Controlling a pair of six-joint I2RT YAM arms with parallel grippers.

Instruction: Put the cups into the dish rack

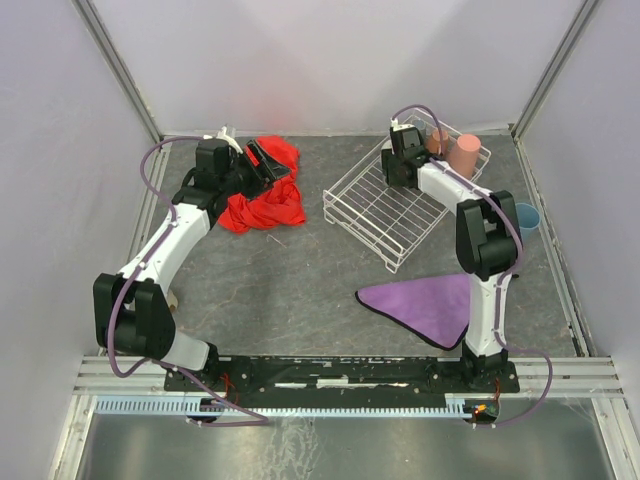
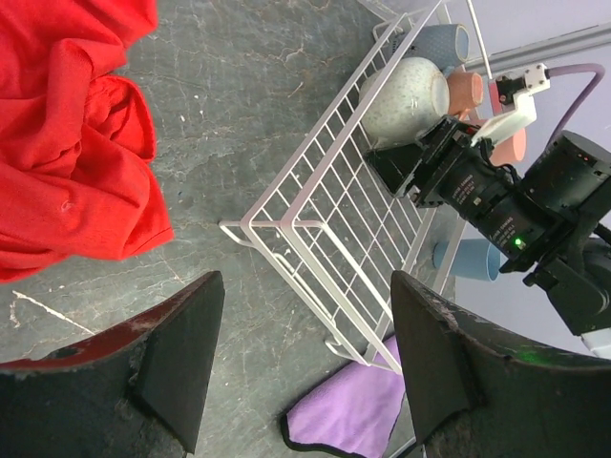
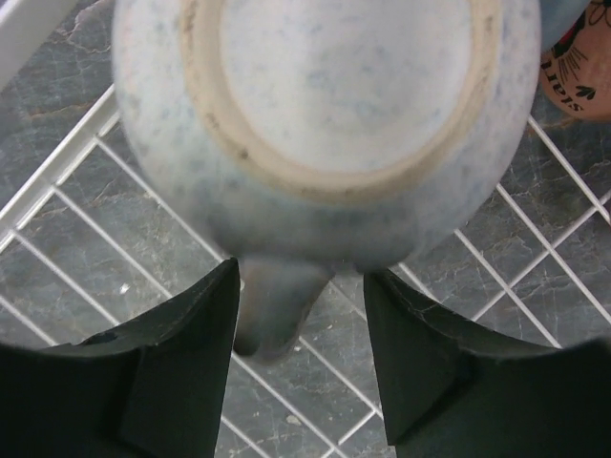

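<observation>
Red cloth (image 1: 265, 200) lies bunched at far left of the table (image 1: 290, 280), w/ a purple cloth (image 1: 428, 303) near the R arm's base. White wire dish rack (image 1: 385, 215) sits angled at far right. In its far corner: salmon-pink tumbler (image 1: 464, 155) standing, plus another brownish cup (image 1: 437, 141) just beside it. Light-blue cup (image 1: 527, 217) is outside the rack, on the table near the right edge.

Grey-blue mug (image 3: 344, 86) is inside the rack, upside down, base up, resting on the wires. An orange-and-white mug (image 3: 578, 67) w/ print is just beside it, and another grey-blue cup (image 2: 441, 43) lies behind it in the left wrist view.

R arm is stretched fwd over the rack, wrist bent down. Right gripper (image 3: 301, 277) has its jaws parted, the mug's handle (image 3: 279, 310) between them w/ a gap on one side; not clamped.

L arm reaches fwd-left to the red cloth. Left gripper (image 2: 305, 286) is spread wide, nothing between the fingers, angled over bare table btwn cloth and rack.
</observation>
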